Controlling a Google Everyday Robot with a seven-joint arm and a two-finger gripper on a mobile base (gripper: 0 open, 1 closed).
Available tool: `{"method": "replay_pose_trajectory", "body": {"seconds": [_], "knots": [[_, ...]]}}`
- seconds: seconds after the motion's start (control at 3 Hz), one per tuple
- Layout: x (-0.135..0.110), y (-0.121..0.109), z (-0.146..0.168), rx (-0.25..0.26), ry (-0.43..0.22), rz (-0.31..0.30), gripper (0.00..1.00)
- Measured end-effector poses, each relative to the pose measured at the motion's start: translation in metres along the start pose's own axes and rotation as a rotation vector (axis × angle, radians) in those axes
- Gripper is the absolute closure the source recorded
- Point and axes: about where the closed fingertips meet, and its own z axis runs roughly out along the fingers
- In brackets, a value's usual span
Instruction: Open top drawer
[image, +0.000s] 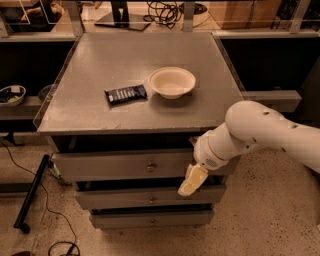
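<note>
The arm (260, 132) comes in from the right, and the pincer (192, 180) hangs at the right end of the top drawer (110, 166), its tip down near the middle drawer (125, 198). How far open it is, cannot tell. It is well right of the knob (150, 166). Up on the surface (100, 60) sit a bowl (172, 81) and a dark bar (126, 93).

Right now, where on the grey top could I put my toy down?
The whole back half of the grey top, behind the bowl and the dark packet, is bare, and so is the front strip. The middle is crowded. The gripper hangs below, by the top drawer.
</note>
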Motion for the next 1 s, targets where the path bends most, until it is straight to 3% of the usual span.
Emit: {"method": "replay_pose_trajectory", "body": {"seconds": [1.0], "knots": [[-0.001,0.004,0.018,-0.042,-0.010,-0.017,0.00]]}}
